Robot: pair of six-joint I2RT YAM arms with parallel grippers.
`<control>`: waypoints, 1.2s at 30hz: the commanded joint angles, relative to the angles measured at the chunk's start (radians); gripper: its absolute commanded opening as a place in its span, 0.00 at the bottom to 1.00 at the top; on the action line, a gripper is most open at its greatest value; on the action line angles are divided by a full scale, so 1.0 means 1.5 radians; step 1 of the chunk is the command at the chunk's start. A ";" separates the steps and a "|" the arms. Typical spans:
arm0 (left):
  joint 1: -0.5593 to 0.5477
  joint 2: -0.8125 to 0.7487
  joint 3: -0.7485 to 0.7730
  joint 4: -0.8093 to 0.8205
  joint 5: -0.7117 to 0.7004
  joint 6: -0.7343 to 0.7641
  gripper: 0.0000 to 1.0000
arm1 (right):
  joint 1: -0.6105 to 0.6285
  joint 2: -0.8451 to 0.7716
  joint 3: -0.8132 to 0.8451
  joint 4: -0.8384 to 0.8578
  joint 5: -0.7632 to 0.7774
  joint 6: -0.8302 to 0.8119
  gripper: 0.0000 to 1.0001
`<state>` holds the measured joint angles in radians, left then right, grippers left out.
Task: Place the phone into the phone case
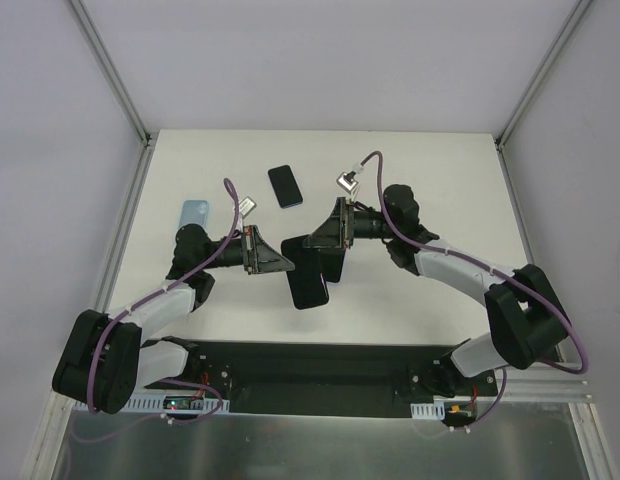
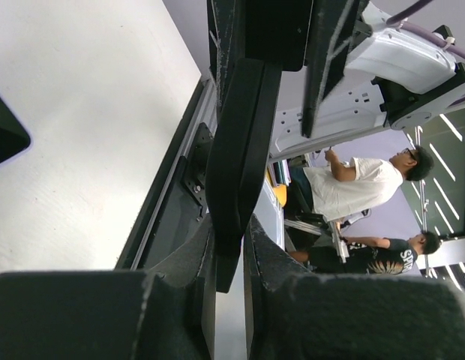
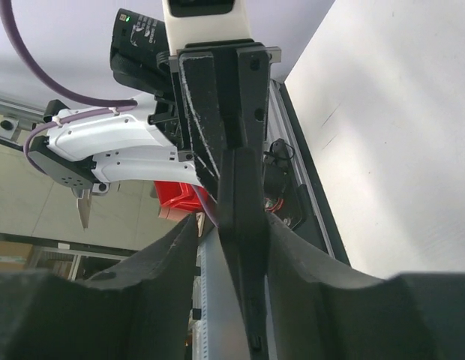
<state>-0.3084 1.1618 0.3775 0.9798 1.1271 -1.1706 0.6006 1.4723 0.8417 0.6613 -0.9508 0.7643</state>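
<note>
**Two robot arms meet over a black slab at the middle of the table**

Both arms reach inward above a white table (image 1: 440, 200), wrists facing each other. Between them, lifted off the surface, hangs a thin black slab (image 1: 310, 288) shaped like a phone. From above it reads as two overlapping dark rectangles, and I cannot tell whether it is the phone, the case, or both.

The left gripper (image 1: 287, 264) is clenched on the slab's edge, with both fingers (image 2: 281, 270) pressed against its flat faces. The right gripper (image 1: 308, 245) straddles the opposite end. Its fingers (image 3: 165, 262) stand apart, with a sliver of background showing between one finger and the slab.

Further back, a black phone (image 1: 285, 186) lies flat on the table. To the left lies a pale blue phone-shaped piece (image 1: 195, 214), well apart from the grippers.
</note>
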 commanded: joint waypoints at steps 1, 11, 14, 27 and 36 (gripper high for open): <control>-0.006 -0.018 -0.003 0.049 0.026 -0.009 0.00 | -0.009 -0.006 0.033 0.074 -0.009 0.018 0.30; -0.006 -0.018 -0.002 0.018 0.010 -0.004 0.48 | -0.012 -0.023 0.030 0.076 -0.025 0.006 0.01; -0.006 -0.013 0.000 0.018 0.000 -0.001 0.63 | -0.011 -0.024 0.033 0.080 -0.036 0.009 0.01; -0.010 0.006 0.044 -0.010 -0.016 0.013 0.64 | -0.003 -0.015 0.002 0.107 -0.076 0.020 0.01; -0.010 -0.005 0.043 -0.015 -0.025 0.009 0.61 | -0.003 -0.031 -0.057 0.107 -0.081 0.000 0.01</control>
<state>-0.3153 1.1748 0.4149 0.9302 1.0943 -1.1820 0.5915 1.4757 0.7643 0.7361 -1.0374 0.7681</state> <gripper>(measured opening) 0.640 0.167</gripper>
